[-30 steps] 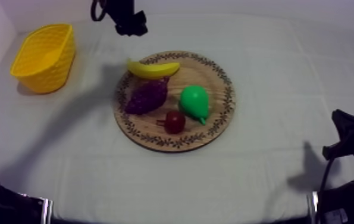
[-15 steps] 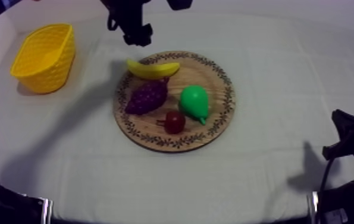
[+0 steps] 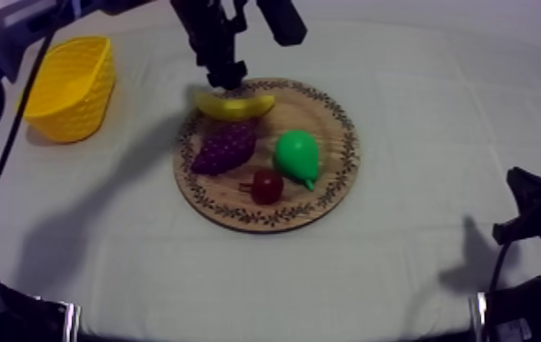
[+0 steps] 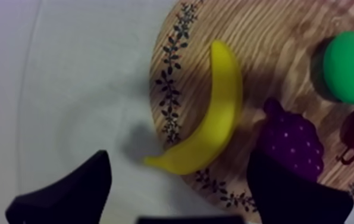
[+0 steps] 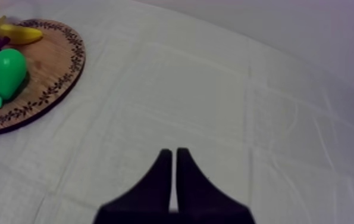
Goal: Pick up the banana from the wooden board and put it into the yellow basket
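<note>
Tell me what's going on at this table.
The left gripper hovers open just above the banana, which lies near the rim of the wooden board and is not yet grasped. The grapes, pear and small red fruit lie on the board too. The yellow basket stands apart from the board. The right gripper is shut on nothing, over bare cloth.

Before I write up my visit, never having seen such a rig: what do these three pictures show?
Two robot arms work at a cloth-covered table. One picture looks down from above; the others come from a camera on each wrist. A round wooden board holds a banana, grapes, a pear and a small red fruit; a yellow basket stands apart. The left gripper hangs open over the banana; the right gripper is shut, empty. Nothing is held.
</note>
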Robot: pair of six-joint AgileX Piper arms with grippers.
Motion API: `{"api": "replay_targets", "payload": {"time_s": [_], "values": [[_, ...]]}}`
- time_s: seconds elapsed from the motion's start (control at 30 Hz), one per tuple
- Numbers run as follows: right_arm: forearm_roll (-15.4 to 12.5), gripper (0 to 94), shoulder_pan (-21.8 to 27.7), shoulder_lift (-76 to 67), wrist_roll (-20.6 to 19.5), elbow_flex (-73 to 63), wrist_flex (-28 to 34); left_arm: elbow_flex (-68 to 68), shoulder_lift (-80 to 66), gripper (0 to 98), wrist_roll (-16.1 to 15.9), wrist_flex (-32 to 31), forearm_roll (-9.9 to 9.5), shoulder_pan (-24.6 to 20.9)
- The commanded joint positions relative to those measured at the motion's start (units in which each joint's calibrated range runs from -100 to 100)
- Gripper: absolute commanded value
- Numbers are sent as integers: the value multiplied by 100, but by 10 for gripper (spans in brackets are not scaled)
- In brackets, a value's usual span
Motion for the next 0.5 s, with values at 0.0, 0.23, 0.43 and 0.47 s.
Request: {"api": "replay_targets", "payload": {"time_s": [0.0, 0.23, 0.43, 0.47], "values": [[1, 6, 1, -3, 2, -5, 1, -59, 149, 835, 0, 4, -6, -2], [1, 6, 1, -3, 2, -5, 1, -229, 558, 834, -10, 4, -11, -9], [1, 6, 1, -3, 2, -5, 1, -292, 839, 826, -11, -35, -11, -20], [1, 6, 1, -3, 2, -5, 1, -289, 875, 825, -10, -50, -11, -23]]}}
